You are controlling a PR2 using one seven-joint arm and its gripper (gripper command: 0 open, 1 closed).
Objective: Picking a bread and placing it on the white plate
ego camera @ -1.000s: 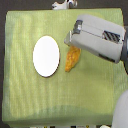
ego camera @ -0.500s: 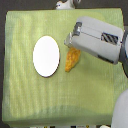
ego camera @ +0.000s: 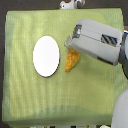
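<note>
Surface: green cloth (ego camera: 30, 95) over table.
Gripper (ego camera: 70, 44): tip over bread's far end; fingers hidden by grey casing, can't tell how far open or if gripping.
Arm: comes in from right, angled toward plate.
Bread (ego camera: 72, 61): just right of white plate (ego camera: 46, 56), apart from it.

Bread (ego camera: 72, 61) upper end hidden under gripper (ego camera: 70, 42); jaws' state unclear.

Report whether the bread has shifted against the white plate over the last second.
No. The bread lies on the exterior view's right of the white plate, same gap.
</note>
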